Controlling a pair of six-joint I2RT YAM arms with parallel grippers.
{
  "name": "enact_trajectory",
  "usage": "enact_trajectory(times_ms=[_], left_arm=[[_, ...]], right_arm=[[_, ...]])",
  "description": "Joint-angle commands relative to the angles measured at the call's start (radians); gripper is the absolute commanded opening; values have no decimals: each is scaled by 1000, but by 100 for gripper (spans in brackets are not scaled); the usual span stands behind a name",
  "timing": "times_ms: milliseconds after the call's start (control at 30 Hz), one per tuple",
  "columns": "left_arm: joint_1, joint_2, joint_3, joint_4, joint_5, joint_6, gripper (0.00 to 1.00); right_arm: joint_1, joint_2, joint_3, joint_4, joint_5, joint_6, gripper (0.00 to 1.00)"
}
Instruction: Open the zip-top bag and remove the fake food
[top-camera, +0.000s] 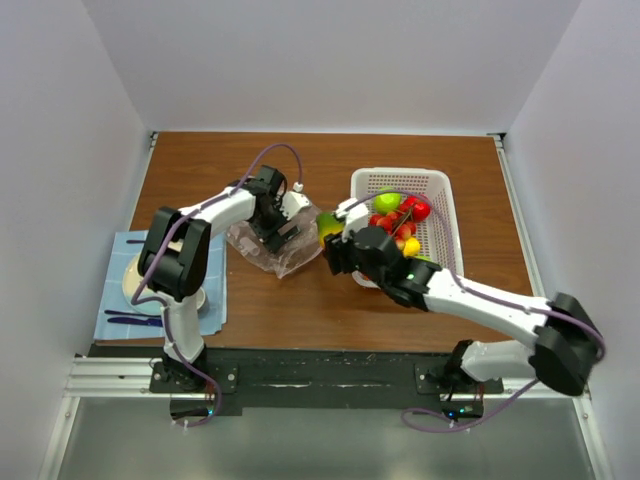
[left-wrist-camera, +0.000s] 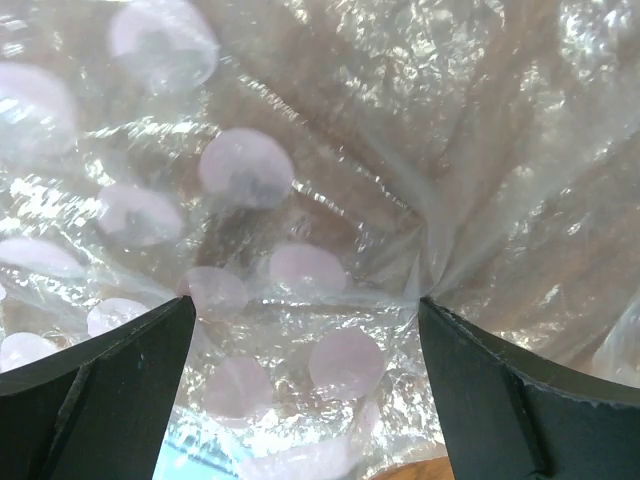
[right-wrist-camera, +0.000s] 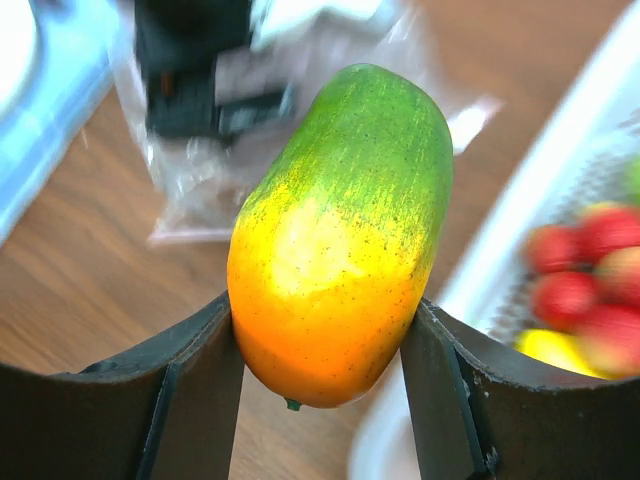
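The bag (top-camera: 268, 252) lies crumpled near the middle of the table (top-camera: 250, 310), a little left of centre. Our left pincer (top-camera: 276, 228) stands over it with its jaws spread wide, gripping nothing. From its wrist we see only creased film between and beyond the fingers. We cannot tell whether they press on it, or whether any food is left inside.

Just right of the bag, on the way to the basket (top-camera: 448, 240) on the table's right half, our right pincer (right-wrist-camera: 322, 312) is clamped on the mango (right-wrist-camera: 340, 220). One finger sits on each flank of the mango's orange end.

That grip is our first worry. The mango is glossy and rounded, and most of its length juts past the fingers. We judge that a quick swing could make it pivot or squirt free, drop to the table and roll toward an edge.

The basket already holds a heap of fruit (top-camera: 400, 215). A release too low could strike the near rim and shove the light basket. A release too high could bounce the mango off the heap and out.

The bag is our second worry. With nothing pinching it, the film may cling to the left fingers and be dragged along. It may also slide if we reach in again.

Lastly, the two pincers work close together, so a hasty return by the right one risks a knock.
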Motion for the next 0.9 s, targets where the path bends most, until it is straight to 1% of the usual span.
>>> enact_trajectory(times_ms=[0, 67, 133, 233, 333, 367, 400, 433, 467, 500, 567, 667, 867], left_arm=[[9, 50, -8, 29, -65, -15, 100], [9, 38, 1, 21, -56, -33, 100], [8, 24, 22, 9, -30, -45, 100], [8, -17, 54, 0, 1, -67, 100], [8, -45, 106, -14, 15, -76, 100], [8, -46, 149, -40, 30, -82, 100], [8, -45, 171, -55, 39, -85, 100], [8, -48, 192, -68, 52, -91, 100], [9, -52, 234, -92, 75, -98, 100], [8, -55, 251, -101, 89, -104, 100], [8, -80, 283, -117, 124, -114, 100], [8, -120, 288, -117, 154, -125, 100], [8, -192, 231, -98, 165, -134, 100]], right_arm=[[-38, -137, 12, -44, 281, 2, 28], [-72, -140, 30, -91, 381, 25, 31], [-140, -129, 35, -134, 450, 75, 30], [-189, -134, 12, -165, 473, 117, 33], [-213, -135, -11, -185, 492, 158, 43], [-220, -129, -11, -204, 495, 167, 53], [-227, -122, -5, -214, 492, 179, 59], [-230, -119, 7, -222, 489, 177, 74], [-230, -112, 16, -242, 487, 177, 85], [-232, -99, 25, -251, 490, 181, 99], [-230, -86, 56, -289, 512, 189, 99], [-230, -71, 87, -326, 526, 207, 99], [-230, -69, 113, -340, 524, 223, 99]])
